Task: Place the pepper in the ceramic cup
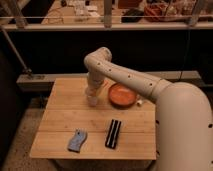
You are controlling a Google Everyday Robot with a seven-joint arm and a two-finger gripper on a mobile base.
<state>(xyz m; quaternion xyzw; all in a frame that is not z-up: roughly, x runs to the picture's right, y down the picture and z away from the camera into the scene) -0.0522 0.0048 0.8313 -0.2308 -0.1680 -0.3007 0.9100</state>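
I cannot pick out the pepper for sure, and I cannot pick out the ceramic cup either. The thing most like a cup is a round orange-red dish (122, 95) with a low rim. It sits on the back right part of the light wooden table (60, 125).

The big white robot arm (145, 82) comes in from the right side. It goes across above the back rim of the dish, bends at a round joint and then points straight down. The gripper (92, 99) hangs at its end, well above the back half of the table and just left of the dish. Its tip looks pale and is well clear of the wood. I cannot tell if the gripper is loose or squeezing something.

A flat black bar-shaped thing (113, 133) lies near the front of the table. A small blue-grey thing with wavy sides (76, 141) lies to its left, apart from it. Both are well apart from the gripper. A tiny pale bit (139, 102) lies just beside the right side of the dish. Behind the table is a dark wall with a grey metal rail (105, 25) along the top.
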